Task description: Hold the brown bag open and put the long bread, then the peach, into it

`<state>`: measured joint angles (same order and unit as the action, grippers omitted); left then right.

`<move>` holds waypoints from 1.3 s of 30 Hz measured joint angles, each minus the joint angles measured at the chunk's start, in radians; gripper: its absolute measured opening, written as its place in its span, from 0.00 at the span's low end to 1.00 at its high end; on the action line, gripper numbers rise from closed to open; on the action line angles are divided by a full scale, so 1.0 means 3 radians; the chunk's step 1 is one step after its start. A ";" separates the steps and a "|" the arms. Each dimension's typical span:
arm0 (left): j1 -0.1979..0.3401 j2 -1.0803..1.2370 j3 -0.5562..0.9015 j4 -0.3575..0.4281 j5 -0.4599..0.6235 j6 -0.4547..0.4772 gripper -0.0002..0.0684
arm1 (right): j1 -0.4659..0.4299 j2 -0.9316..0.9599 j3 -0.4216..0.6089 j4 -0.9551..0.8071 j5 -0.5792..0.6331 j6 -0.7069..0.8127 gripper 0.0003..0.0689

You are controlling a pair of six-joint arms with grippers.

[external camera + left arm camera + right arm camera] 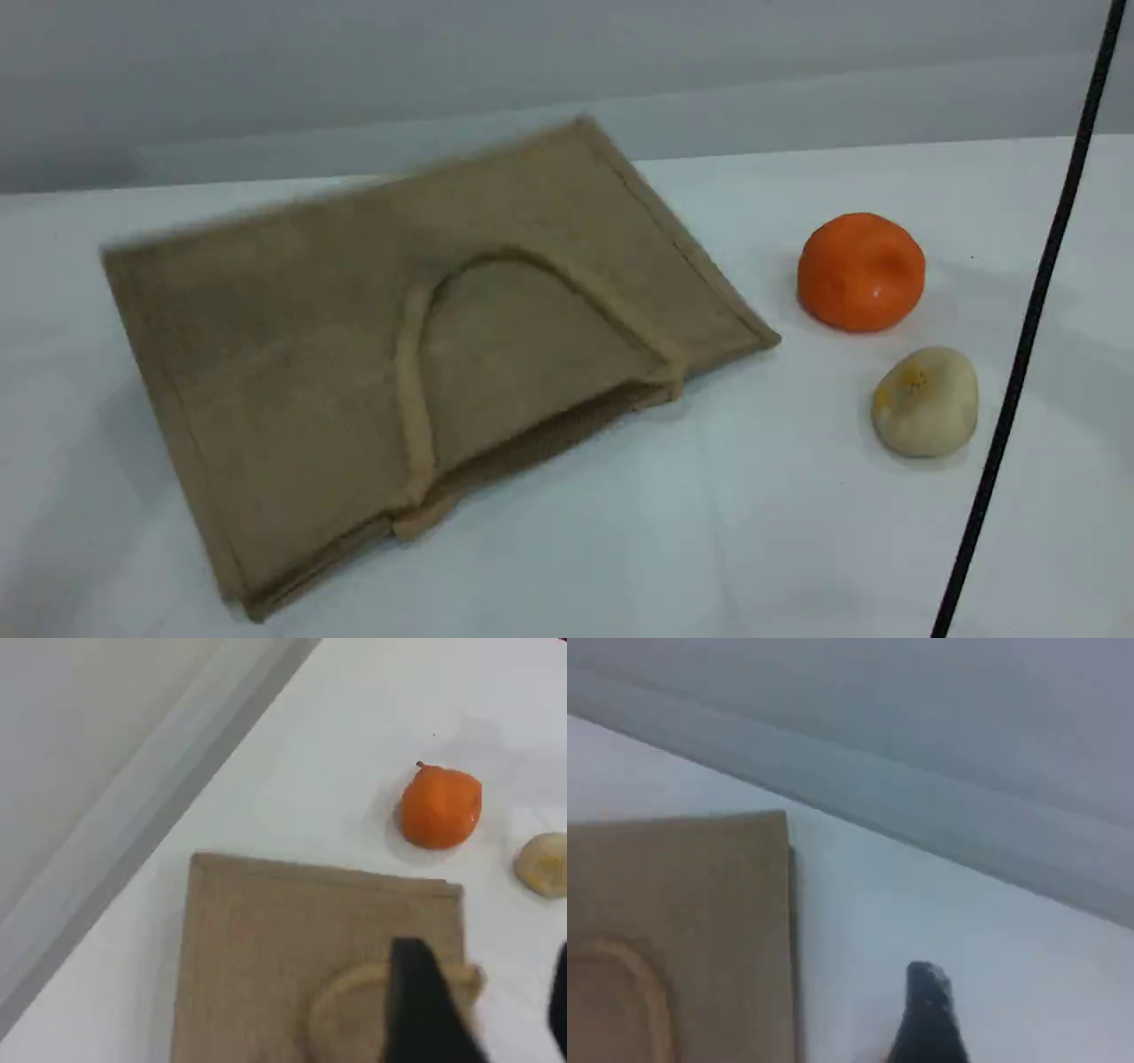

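The brown bag [310,337] lies flat on the white table, its mouth toward the front and a beige loop handle [412,372] resting on its upper face. Its far edge looks blurred. The long bread and the peach are hidden or out of view. Neither arm shows in the scene view. My left gripper [492,1014] is held high, well away from the bag [266,948] and its handle [345,992], its two dark fingers apart with nothing between them. One dark fingertip [926,1001] of my right gripper shows above bare table, beside the bag's corner [682,904], and it holds nothing.
An orange dimpled ball [861,271] and a short beige lump with a yellow blotch [926,400] sit right of the bag. A thin black cable [1028,337] runs down the right side. A grey wall backs the table.
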<state>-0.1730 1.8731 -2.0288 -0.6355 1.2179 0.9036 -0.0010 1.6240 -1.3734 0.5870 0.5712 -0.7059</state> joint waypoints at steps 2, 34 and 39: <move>0.0000 0.0000 0.0000 0.0005 0.0003 0.0000 0.62 | 0.0000 0.0000 0.0000 -0.0031 0.0052 0.0006 0.66; 0.0000 -0.1853 0.0440 0.1335 0.0016 -0.2105 0.66 | 0.0003 -0.2583 -0.0003 -0.0838 0.2028 0.1810 0.66; 0.0000 -0.2375 0.1072 0.1231 0.0016 -0.2199 0.66 | 0.0003 -0.3048 -0.0003 -0.0828 0.2135 0.1840 0.66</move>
<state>-0.1730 1.1605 -1.7071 -0.2662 1.2227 0.2439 0.0000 0.7096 -1.3742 0.3385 1.2118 -0.1539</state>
